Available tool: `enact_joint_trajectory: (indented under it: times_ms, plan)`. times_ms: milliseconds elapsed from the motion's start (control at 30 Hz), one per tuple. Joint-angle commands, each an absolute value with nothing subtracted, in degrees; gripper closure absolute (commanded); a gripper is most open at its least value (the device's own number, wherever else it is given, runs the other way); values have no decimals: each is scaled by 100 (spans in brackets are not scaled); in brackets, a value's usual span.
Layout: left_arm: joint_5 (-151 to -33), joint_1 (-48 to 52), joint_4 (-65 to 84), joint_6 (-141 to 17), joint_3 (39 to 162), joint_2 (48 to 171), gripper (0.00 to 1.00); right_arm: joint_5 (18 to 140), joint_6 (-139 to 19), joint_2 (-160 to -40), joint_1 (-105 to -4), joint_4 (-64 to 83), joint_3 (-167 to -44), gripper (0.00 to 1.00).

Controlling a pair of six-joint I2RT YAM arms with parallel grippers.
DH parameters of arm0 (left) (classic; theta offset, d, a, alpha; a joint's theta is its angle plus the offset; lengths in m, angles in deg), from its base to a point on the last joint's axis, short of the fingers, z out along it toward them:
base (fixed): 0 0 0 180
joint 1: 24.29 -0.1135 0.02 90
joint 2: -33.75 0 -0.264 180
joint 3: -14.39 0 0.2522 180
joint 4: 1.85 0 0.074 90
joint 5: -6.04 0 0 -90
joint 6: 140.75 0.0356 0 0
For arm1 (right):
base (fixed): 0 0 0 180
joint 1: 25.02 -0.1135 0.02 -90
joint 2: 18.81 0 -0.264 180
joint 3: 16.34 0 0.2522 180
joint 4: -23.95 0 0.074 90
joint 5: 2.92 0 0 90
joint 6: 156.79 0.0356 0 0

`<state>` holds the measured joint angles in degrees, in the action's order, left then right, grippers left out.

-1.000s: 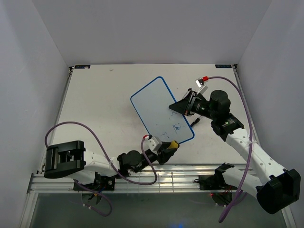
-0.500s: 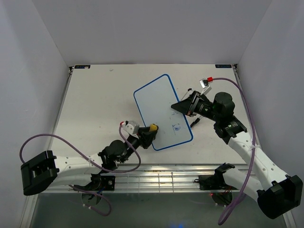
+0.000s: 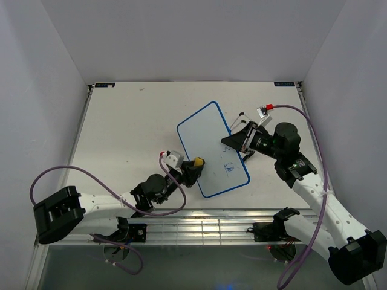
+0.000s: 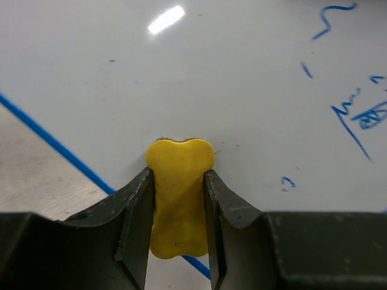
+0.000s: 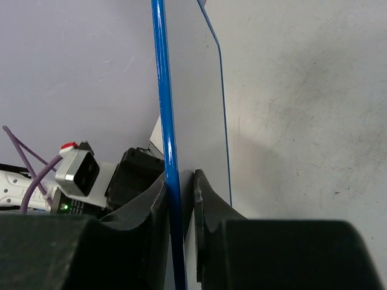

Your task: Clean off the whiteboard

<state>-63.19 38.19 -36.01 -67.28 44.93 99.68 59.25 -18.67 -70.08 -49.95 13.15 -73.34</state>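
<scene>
Top external view: the whiteboard [image 3: 213, 148] sits mid-table, turned at an angle, and most of its face is bare white. A small cluster of blue scribbles [image 3: 228, 166] near its near-right end is not yet wiped, so the job looks largely done with that patch left.

The left arm lies low across the table, reaching in from the near-left. The left gripper [image 3: 193, 167] grasps the yellow eraser [image 3: 198, 162] by its waist and presses its end on the board just inside the left rim, apart from the scribbles.

The right arm bends in from the right. The right gripper [image 3: 230, 142] is clenched on the board's right edge, the blue rim [image 5: 164, 121] pinched between its fingers to steady it.
</scene>
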Motion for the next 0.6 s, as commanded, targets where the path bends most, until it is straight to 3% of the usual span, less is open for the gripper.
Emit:
enact_joint_trajectory:
  times_ms: [0, 267, 567]
  plan:
    - [-6569, 4346, -3537, -6666, 4731, 10221, 100, 4981, -1072, -6917, -5156, 2179, -7677, 92]
    - [-6340, 5217, -3757, -6745, 5056, 10941, 100, 5096, -1081, -7111, -5156, 2223, -7668, 92]
    - [-5654, 4884, -3442, -6832, 4960, 10635, 100, 5087, -1063, -7023, -5156, 2188, -7616, 92]
